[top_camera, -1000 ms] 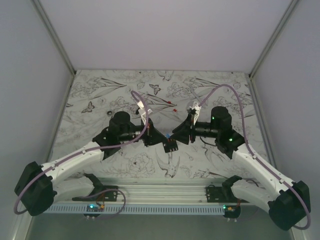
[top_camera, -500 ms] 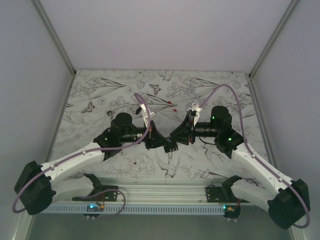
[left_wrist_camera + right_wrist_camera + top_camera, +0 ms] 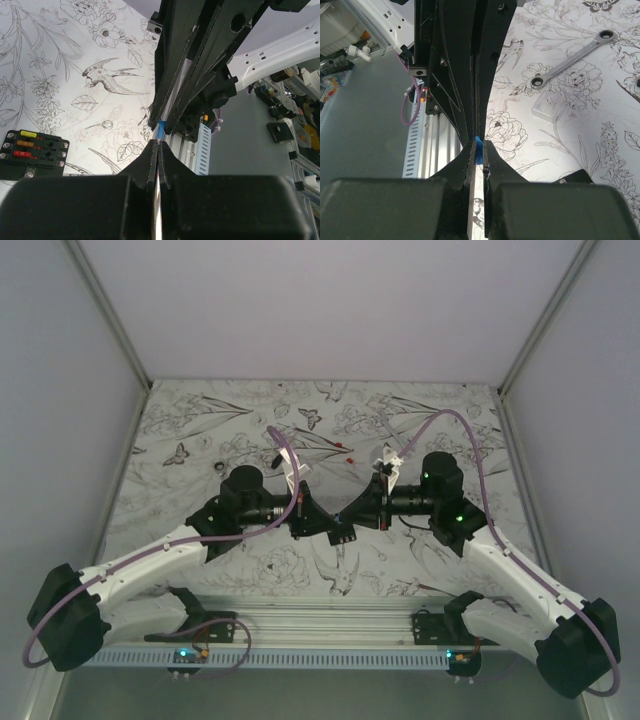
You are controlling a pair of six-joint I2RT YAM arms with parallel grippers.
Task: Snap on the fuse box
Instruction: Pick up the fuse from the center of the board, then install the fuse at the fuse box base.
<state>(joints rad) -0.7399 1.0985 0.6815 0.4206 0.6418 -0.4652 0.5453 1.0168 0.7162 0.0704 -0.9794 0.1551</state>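
The fuse box (image 3: 343, 533) is a small black block lying on the floral mat just below the two gripper tips. In the left wrist view the fuse box (image 3: 32, 155) shows yellow, orange and red fuses in its slots. My left gripper (image 3: 332, 522) and right gripper (image 3: 347, 517) meet tip to tip above it. A small blue fuse (image 3: 479, 146) sits between the right gripper's (image 3: 479, 150) tips, which are shut on it. The same blue fuse (image 3: 161, 131) touches the left gripper's (image 3: 157, 146) tips, shut to a thin slit.
A silver ratchet wrench (image 3: 570, 57) and a clear plastic lid (image 3: 549, 106) lie on the mat behind the left arm. Two tiny red fuses (image 3: 345, 448) lie further back. The slotted metal rail (image 3: 330, 655) runs along the near edge.
The two grippers have closed in on each other tip to tip. The blue fuse that showed between them from above is now hidden there.
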